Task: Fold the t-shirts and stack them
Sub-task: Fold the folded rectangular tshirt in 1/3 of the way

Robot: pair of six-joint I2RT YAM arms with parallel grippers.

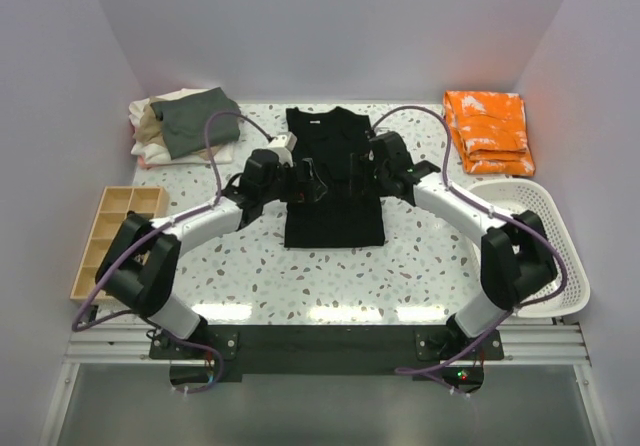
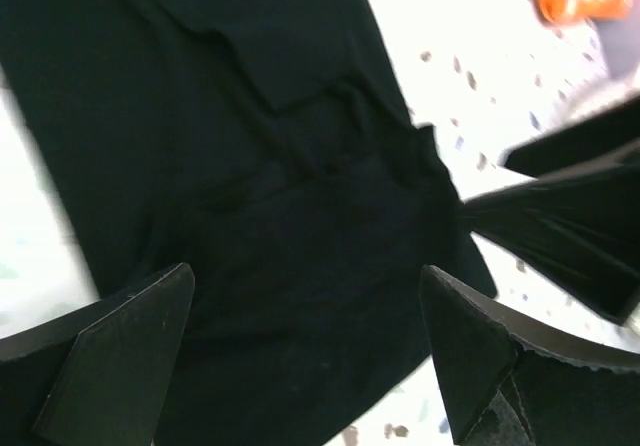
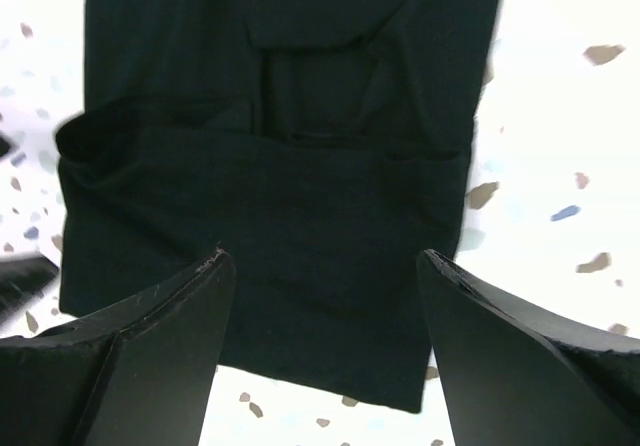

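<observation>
A black t-shirt with a small white label at the collar lies flat in the middle of the table, sleeves folded in to a narrow strip. My left gripper is open above its left side; the cloth shows between the jaws. My right gripper is open above its right side; the black cloth fills the gap between the jaws. A stack of folded grey-green, tan and cream t-shirts sits at the back left.
An orange folded cloth lies at the back right. A white plastic basket stands at the right edge. A wooden compartment tray sits at the left. The right gripper's fingers show in the left wrist view.
</observation>
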